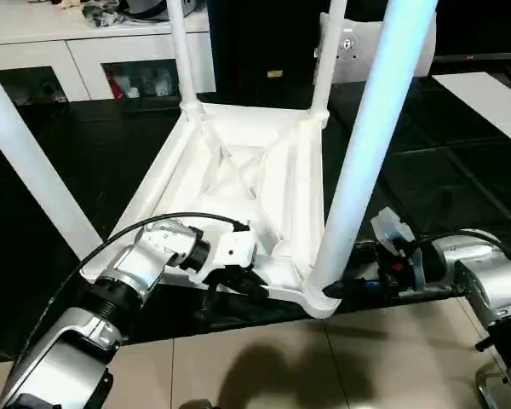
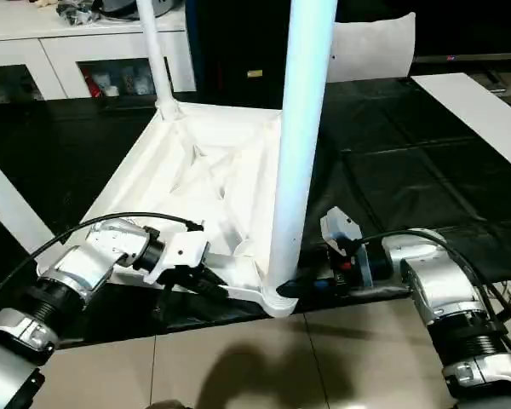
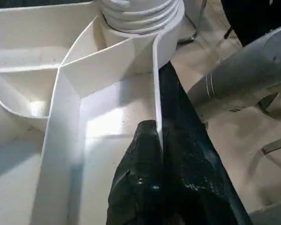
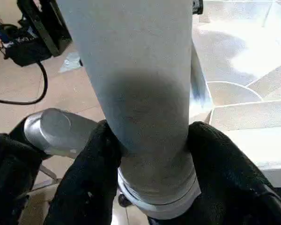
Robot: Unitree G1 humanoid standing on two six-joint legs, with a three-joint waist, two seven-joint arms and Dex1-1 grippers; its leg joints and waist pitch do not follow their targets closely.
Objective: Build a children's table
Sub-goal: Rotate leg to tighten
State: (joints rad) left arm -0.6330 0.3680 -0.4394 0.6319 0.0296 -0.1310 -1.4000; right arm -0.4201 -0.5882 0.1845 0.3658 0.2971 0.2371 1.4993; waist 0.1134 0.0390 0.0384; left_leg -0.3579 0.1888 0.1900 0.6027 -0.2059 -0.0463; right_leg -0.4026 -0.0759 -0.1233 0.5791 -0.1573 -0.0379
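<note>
a black mat [image 1: 111,162] carries the upturned children's table [image 1: 238,179].

The table top [image 1: 238,183] lies upside down on the black-covered work table, with legs standing up in its corner sockets. The near right leg [image 1: 370,141] rises at the front corner. The left tool [image 3: 161,140] clamps the near rim, left of this leg. The right tool [image 4: 147,154] grips the leg's base from the right. A cabinet [image 1: 77,51] stands behind.

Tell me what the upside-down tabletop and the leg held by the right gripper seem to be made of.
Tabletop: apparently moulded white plastic, given its thin ribs and glossy highlights. Leg: likely smooth plastic tube with a soft sheen, screw ridges at its base. The right gripper clamps it; the left gripper pinches the rim.
</note>
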